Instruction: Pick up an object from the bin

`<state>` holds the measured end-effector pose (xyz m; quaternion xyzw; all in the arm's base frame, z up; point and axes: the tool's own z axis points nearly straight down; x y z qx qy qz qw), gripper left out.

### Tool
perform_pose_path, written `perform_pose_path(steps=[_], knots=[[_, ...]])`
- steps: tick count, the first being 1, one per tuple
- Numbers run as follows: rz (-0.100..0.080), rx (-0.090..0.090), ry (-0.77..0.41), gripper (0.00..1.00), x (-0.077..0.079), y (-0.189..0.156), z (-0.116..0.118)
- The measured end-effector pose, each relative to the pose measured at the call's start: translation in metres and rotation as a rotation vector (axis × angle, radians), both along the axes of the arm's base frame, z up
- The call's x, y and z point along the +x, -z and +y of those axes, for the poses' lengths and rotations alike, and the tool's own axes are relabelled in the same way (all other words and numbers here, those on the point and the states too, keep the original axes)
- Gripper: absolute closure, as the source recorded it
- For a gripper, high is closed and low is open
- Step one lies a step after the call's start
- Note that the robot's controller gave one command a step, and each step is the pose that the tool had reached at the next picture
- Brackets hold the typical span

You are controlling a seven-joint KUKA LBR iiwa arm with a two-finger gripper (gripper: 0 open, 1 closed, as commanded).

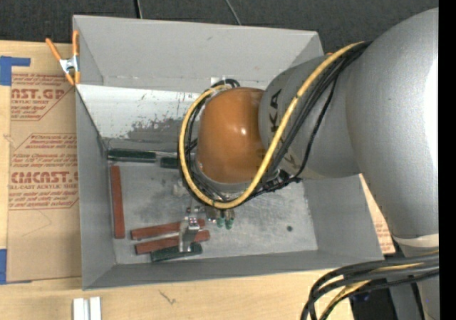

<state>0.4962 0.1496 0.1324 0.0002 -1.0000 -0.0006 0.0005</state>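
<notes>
Jaws — half hidden — over brown sticks [152, 231]

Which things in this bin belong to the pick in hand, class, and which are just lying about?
Part of the job:
- gripper, low at the bin's front
- pair of reddish-brown bars right beside it, the likeliest pick
- grey bin

Lying about:
- long reddish-brown bar along the left wall
- dark green stick by the back wall
- short dark green piece at the front wall

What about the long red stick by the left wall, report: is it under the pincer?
No, the red stick lies well left of the pincer.
</notes>
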Motion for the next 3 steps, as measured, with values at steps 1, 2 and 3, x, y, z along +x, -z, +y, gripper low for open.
perform_pose_path(steps=[1, 2, 3], knots=[[0.0, 0.0, 0.001, 0.0, 0.0, 0.0, 0.0], [-0.025, 0.004, -0.287, 1.0, 0.008, 0.055, 0.012], [-0.025, 0.004, -0.287, 1.0, 0.008, 0.055, 0.012]])
